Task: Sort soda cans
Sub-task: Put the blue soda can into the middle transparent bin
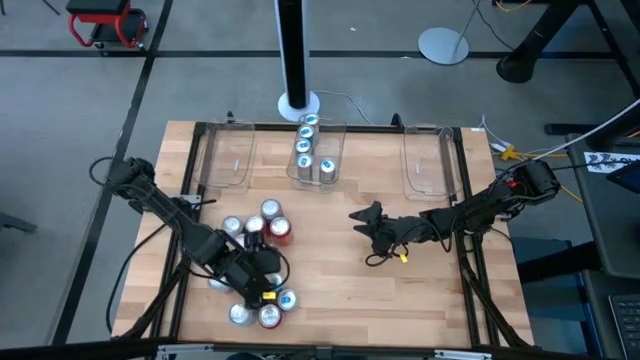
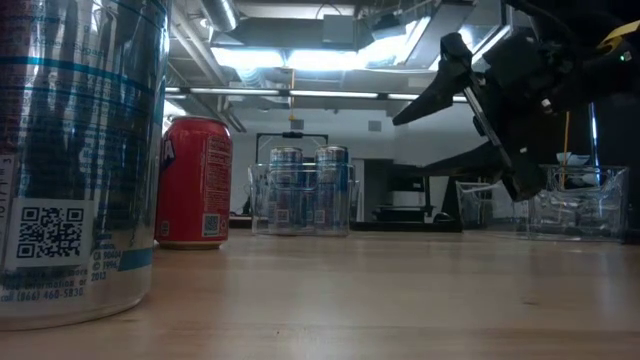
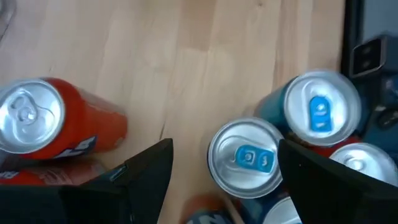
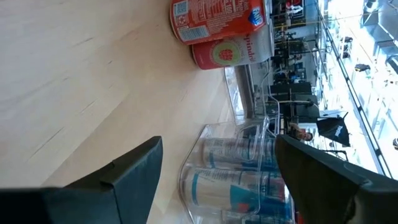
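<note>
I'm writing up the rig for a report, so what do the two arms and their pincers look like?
Both arms are dark, nearly black, built of jointed segments with black cables looping along them. The left pincer has two flat, dark, wedge-shaped fingers and a small yellow mark near it. The right pincer has the same dark tapered fingers, with a yellow tag on a cable beneath its wrist.

On the nearest soda can (image 2: 75, 160), a QR code sits above a partly readable phone number starting "(866) 468". A red can (image 4: 217, 18) beyond the right gripper's (image 4: 217, 168) spread jaws shows printed panels too small to read. Little else is legible.
</note>
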Tool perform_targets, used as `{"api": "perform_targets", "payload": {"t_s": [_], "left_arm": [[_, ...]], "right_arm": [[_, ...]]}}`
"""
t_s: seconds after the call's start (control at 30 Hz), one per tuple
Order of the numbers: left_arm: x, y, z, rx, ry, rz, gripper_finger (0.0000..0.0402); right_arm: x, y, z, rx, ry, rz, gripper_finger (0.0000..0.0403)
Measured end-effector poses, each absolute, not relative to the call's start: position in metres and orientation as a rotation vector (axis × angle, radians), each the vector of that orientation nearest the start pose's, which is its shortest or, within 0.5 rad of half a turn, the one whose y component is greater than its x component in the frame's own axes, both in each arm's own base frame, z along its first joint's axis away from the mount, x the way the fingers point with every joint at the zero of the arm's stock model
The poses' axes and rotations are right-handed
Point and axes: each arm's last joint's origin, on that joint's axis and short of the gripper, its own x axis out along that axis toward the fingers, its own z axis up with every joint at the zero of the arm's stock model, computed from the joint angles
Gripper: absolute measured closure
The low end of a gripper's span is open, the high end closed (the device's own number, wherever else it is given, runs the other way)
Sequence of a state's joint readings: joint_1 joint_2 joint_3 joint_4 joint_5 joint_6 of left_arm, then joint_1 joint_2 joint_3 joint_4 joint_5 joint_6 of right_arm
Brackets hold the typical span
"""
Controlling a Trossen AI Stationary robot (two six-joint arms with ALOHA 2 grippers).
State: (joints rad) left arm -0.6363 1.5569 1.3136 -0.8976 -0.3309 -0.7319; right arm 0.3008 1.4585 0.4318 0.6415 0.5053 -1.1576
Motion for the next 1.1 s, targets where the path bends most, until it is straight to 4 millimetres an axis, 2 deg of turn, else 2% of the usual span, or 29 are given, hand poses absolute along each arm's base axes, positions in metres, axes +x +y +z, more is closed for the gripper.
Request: {"api": "perform_targets", "payload": {"t_s": [0.23,1.1], "left_arm": [[0.258,-0.184,0.265,-0.045,1.078,0.080,0.0125],[0.255,-0.185,0.273,-0.093,1.062,0.046,0.0125]], "right_arm": [[0.247,0.062,0.152,-1.293,0.439,0.026,0.0093],[0.248,0.062,0.152,-1.291,0.437,0.023,0.0093]]}}
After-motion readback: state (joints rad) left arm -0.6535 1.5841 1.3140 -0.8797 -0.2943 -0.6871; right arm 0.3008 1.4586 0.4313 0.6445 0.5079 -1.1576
